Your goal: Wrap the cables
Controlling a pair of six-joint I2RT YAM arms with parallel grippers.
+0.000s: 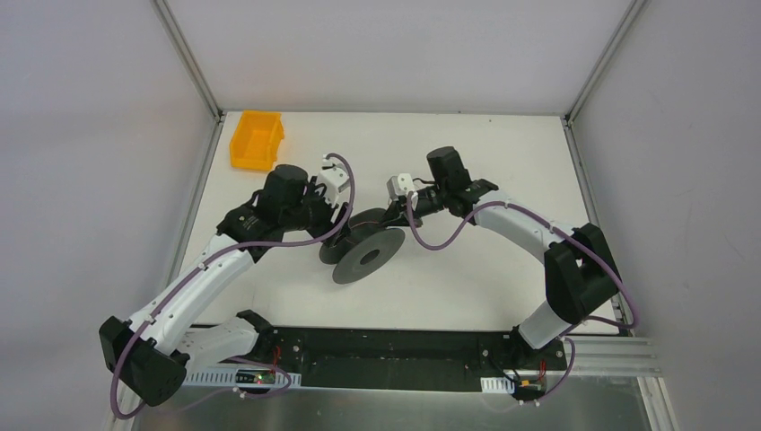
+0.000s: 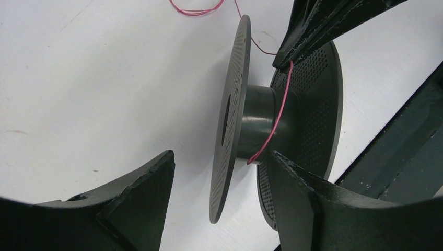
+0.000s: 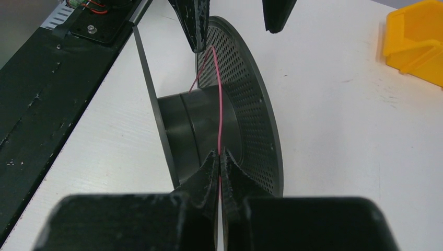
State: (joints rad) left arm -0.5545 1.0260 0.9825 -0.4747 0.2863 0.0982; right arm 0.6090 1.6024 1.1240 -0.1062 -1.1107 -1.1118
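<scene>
The dark grey spool stands on edge at mid table. The thin red wire runs once over its hub, and loose loops lie on the table beyond it. My left gripper is open and straddles the spool's far flange; its right finger reaches between the flanges to the hub, where the wire bends back. My right gripper is shut on the wire just above the hub, between the flanges. In the top view the left gripper and right gripper meet at the spool.
A yellow bin sits at the far left corner; it also shows in the right wrist view. The black base rail runs along the near edge of the table. Metal frame posts stand at the back corners.
</scene>
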